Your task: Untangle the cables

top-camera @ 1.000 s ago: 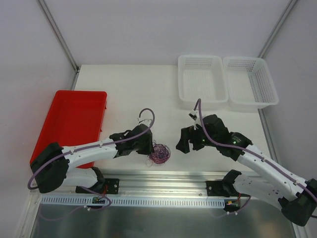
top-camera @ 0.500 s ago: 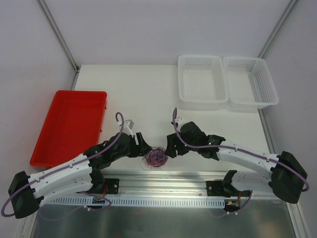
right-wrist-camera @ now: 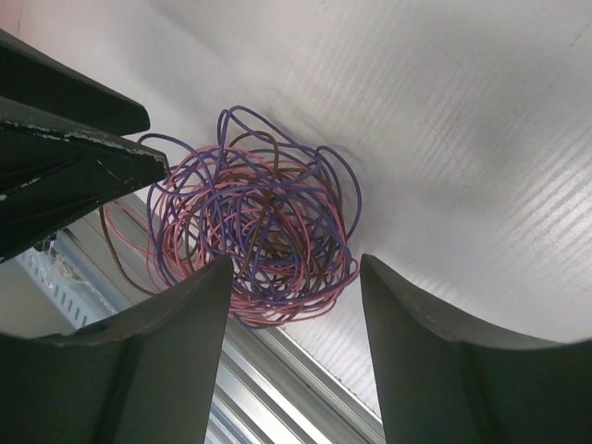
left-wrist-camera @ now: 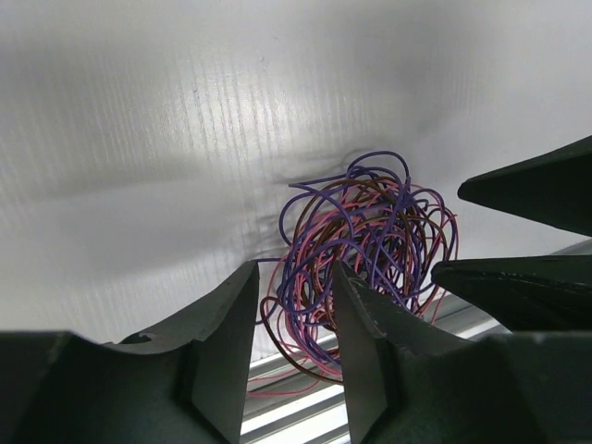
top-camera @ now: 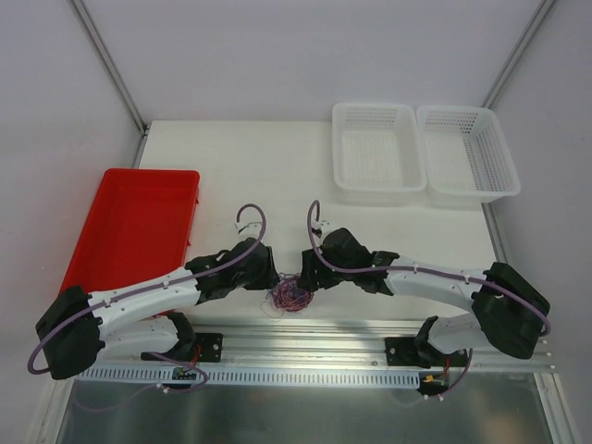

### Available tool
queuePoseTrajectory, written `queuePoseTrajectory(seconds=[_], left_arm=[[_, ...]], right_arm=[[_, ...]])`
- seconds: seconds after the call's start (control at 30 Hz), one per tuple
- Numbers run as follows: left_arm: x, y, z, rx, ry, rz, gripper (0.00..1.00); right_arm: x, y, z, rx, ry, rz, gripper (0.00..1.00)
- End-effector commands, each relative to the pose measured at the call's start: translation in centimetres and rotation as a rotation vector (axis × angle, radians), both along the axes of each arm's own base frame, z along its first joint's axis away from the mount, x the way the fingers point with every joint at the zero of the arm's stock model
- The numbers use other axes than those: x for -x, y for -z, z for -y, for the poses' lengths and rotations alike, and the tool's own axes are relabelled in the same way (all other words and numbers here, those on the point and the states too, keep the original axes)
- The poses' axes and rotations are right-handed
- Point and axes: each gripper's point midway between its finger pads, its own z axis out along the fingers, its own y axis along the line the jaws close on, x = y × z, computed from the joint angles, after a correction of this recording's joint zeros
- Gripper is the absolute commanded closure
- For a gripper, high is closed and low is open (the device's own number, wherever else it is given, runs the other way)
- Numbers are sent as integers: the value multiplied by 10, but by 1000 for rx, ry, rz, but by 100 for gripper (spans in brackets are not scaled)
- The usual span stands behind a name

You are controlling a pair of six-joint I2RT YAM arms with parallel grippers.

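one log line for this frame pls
cables: one tangled ball, table near edge | left tool: open, strands between fingers | right tool: open at ball | grasp: none yet

Glossy plastic-sheathed cables (left-wrist-camera: 356, 250); matt, finely ribbed table (left-wrist-camera: 185, 111); smooth red plastic tray (top-camera: 129, 231).

left arm (top-camera: 157, 291) low, stretched rightward | left fingers (left-wrist-camera: 222, 342) parted | right arm (top-camera: 430, 276) low, stretched leftward | right fingers (right-wrist-camera: 176, 338) parted wide

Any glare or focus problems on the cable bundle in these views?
Left wrist: cables sharp, table washed out by glare above them. Right wrist: strands crisp, gripper fingers dark and soft. Top external: even light, bundle too small to resolve strands.
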Motion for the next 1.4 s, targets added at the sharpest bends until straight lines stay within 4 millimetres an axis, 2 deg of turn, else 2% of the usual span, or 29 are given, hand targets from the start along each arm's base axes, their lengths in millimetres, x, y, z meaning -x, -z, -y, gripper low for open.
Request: queuePoseTrajectory(seconds=[0.0, 0.1, 0.17, 0.27, 0.3, 0.33, 0.37, 0.43, 0.47, 0.53, 0.57, 0.6, 0.67, 0.7, 0.77, 0.8, 0.87, 0.9, 0.97, 1.0, 1.07, 1.23, 1.3, 1.37], left_arm=[[-11, -7, 4, -33, 10, 37, 63], [-11, -2, 4, -56, 10, 27, 71], [-12, 0, 4, -65, 10, 24, 82], [-17, -7, 4, -62, 1, 49, 100], [-19, -10, 3, -70, 11, 65, 100], [-24, -21, 2, -64, 1, 99, 100], [-26, -26, 0, -68, -7, 115, 100], [-36, -48, -9, -75, -37, 175, 100], [-40, -56, -13, -79, -49, 202, 100], [-49, -82, -25, -70, -101, 261, 100], [-51, -89, -31, -74, -112, 281, 100], [-54, -104, -33, -58, -125, 312, 100], [-57, -126, -47, -57, -155, 373, 100], [-59, -142, -50, -41, -168, 405, 100], [-61, -170, -64, -35, -202, 472, 100], [-61, -178, -68, -37, -210, 492, 100], [-60, -198, -81, -52, -227, 541, 100], [-63, -202, -91, -80, -259, 559, 100], [-63, -208, -105, -135, -286, 569, 100], [-64, -209, -112, -159, -308, 571, 100], [-67, -210, -124, -194, -344, 555, 100], [-71, -201, -162, -276, -459, 468, 100], [-72, -207, -168, -282, -476, 467, 100], [-74, -214, -171, -294, -482, 467, 100]], right_arm=[[-7, -13, -22, -74, 2, 4, 40], [-7, -6, -24, -64, 5, -10, 42], [-7, -3, -25, -59, 5, -16, 43], [-7, 1, -22, -44, 14, -19, 55], [-8, 2, -20, -36, 24, -15, 68], [-11, 6, -12, -6, 54, -11, 77], [-12, 1, -9, -7, 69, 2, 90], [-18, 3, 8, 57, 124, 30, 99], [-19, -6, 13, 55, 142, 53, 99], [-25, -8, 34, 122, 199, 92, 99], [-28, -19, 40, 118, 223, 121, 99], [-31, -20, 56, 173, 262, 144, 99], [-35, -27, 74, 212, 309, 173, 99], [-35, -36, 90, 238, 344, 197, 99], [-38, -52, 107, 247, 390, 221, 99], [-38, -65, 121, 256, 416, 250, 99], [-42, -92, 135, 242, 450, 303, 99], [-41, -98, 150, 273, 472, 317, 99], [-44, -132, 166, 222, 527, 373, 99], [-41, -138, 178, 244, 535, 393, 99], [-41, -169, 192, 198, 578, 448, 99], [-38, -207, 239, 267, 671, 548, 99], [-38, -218, 249, 276, 699, 570, 99], [-39, -220, 256, 301, 712, 569, 99]])
